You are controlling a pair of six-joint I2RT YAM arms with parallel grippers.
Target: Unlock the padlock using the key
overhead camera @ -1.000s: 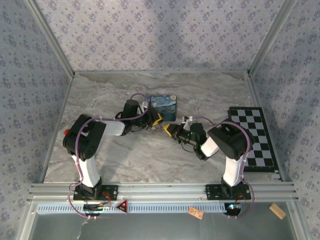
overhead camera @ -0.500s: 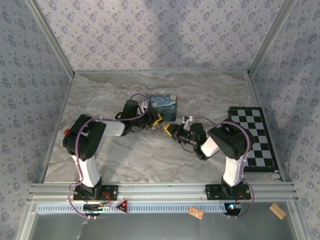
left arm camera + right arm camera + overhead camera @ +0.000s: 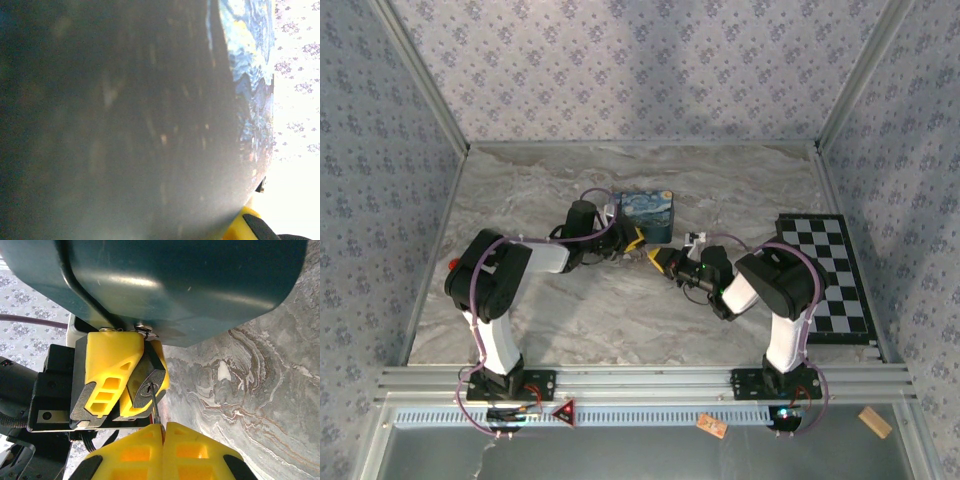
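Beside blue swirl-painted box (image 3: 647,212): left gripper (image 3: 635,238) clamps dark blocky padlock (image 3: 146,386) — right gripper (image 3: 162,430) pinches thin metal key (image 3: 155,412) at keyhole.

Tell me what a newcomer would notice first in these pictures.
In the right wrist view, bright yellow left fingers clamp a small dark padlock, while the shut right fingers hold a thin key to its keyhole. From above, this happens mid-scene, right in front of a blue swirl-painted box, with a checkerboard at the right.
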